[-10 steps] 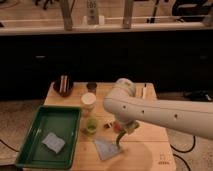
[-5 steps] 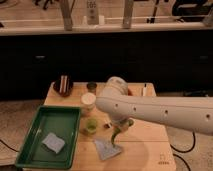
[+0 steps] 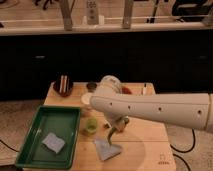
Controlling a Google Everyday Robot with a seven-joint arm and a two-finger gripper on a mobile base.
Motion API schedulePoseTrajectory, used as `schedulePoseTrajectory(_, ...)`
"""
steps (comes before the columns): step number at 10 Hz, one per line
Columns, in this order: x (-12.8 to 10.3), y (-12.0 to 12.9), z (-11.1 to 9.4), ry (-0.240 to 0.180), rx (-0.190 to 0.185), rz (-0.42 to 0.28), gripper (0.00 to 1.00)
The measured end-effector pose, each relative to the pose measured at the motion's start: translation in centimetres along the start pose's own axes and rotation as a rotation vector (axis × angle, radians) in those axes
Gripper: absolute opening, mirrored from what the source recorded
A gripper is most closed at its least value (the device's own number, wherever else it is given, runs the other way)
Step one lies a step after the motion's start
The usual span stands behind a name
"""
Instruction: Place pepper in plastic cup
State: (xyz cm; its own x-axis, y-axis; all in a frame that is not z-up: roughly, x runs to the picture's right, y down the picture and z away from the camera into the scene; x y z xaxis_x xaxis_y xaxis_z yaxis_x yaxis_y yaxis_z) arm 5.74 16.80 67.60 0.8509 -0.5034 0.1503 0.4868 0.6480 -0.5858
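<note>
1. Slim, curved, dark green pepper [image 3: 116, 131] hangs from the gripper [image 3: 119, 125], whose jaws are clamped on it, just right of the short translucent light-green plastic cup [image 3: 90, 126].
2. Green rectangular plastic tray [image 3: 31, 136], left of that cup, holds a grey-blue sponge [image 3: 53, 142].

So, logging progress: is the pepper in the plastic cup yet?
Not yet. The pepper hangs from the shut tool, right of the plastic cup and above the table.
</note>
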Motion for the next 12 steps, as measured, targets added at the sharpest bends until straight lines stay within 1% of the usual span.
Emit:
schedulePoseTrajectory(3, -0.8, -1.2, -0.2, 0.001, 0.009, -0.023, 0.03)
schedulePoseTrajectory(12, -1.4, -4.5, -0.6, 0.011, 0.031, -0.091, 0.03)
